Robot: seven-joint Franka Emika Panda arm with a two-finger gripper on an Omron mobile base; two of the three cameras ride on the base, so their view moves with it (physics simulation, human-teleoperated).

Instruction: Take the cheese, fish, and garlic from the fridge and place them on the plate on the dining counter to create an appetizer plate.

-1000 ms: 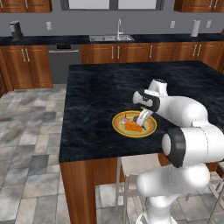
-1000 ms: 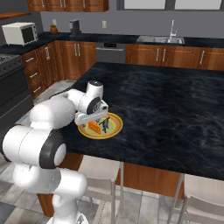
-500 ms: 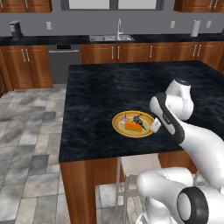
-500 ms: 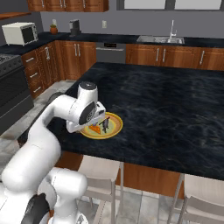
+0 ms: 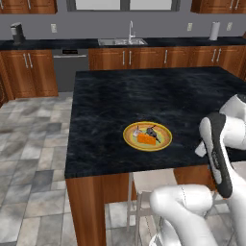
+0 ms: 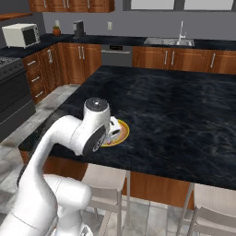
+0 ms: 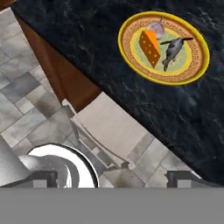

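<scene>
All three foods on the plate (image 7: 163,47), little risk left.

The gripper (image 7: 113,177) is wide open and holds nothing, off the near edge of the counter (image 5: 144,96). Cheese (image 7: 149,47), fish (image 7: 171,50) and garlic (image 7: 158,29) lie on the plate; a wide arm swing could knock the plate.

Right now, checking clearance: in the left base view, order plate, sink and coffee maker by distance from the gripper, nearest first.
1. Plate, on the island beside the gripper.
2. Sink, back counter, middle.
3. Coffee maker, far left.
</scene>
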